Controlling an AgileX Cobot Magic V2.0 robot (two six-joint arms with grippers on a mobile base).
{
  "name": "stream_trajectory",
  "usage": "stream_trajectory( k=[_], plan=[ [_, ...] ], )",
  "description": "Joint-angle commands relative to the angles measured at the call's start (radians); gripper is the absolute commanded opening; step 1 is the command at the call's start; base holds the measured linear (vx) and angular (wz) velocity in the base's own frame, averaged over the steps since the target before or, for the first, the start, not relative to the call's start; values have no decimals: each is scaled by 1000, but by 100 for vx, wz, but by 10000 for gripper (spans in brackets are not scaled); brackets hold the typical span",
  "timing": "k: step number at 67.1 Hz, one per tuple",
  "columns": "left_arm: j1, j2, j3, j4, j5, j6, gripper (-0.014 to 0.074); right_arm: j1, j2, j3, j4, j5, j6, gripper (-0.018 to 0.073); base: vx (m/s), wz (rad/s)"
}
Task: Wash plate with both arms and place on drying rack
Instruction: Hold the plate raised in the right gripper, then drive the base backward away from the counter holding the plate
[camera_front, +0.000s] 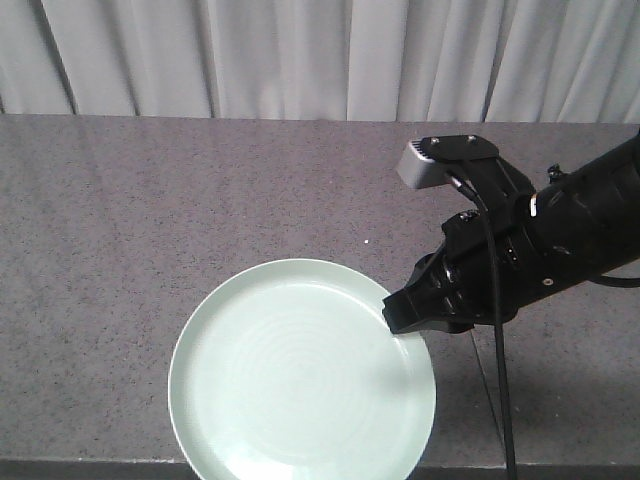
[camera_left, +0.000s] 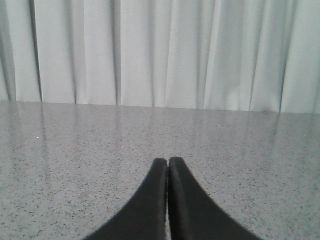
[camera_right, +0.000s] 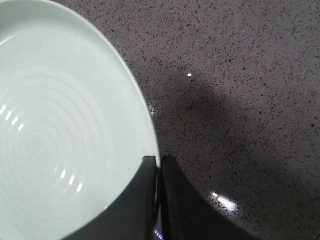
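The pale mint-green plate (camera_front: 300, 370) is at the front of the grey stone counter, near its front edge. My right arm (camera_front: 560, 230) reaches in from the right, and its gripper (camera_front: 400, 318) is shut on the plate's right rim. In the right wrist view one finger lies over the plate (camera_right: 60, 135) and the other outside its rim, with the gripper (camera_right: 159, 161) pinching the edge. In the left wrist view my left gripper (camera_left: 167, 161) is shut on nothing, low over bare counter. The drying rack is out of view.
The speckled grey counter (camera_front: 150, 210) stretches back to a pale curtain (camera_front: 300, 55) along its far edge. The counter's front edge (camera_front: 90, 468) runs behind the lower part of the plate.
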Motion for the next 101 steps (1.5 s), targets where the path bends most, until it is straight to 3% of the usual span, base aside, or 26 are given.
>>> stream_trajectory(
  k=[1,34,101],
  plan=[
    [-2,-14,-28,-3,-73,-5,-6,0,-32,-25,38,-28,-7,-1,-1,4],
    [-2,-14,-28,-3,-73,-5,-6,0,-32,-25,38,-28,-7,-1,-4,16],
    [-2,-14,-28,-3,-73,-5,-6,0,-32,-25,38,-28,-7,-1,-9,39]
  ],
)
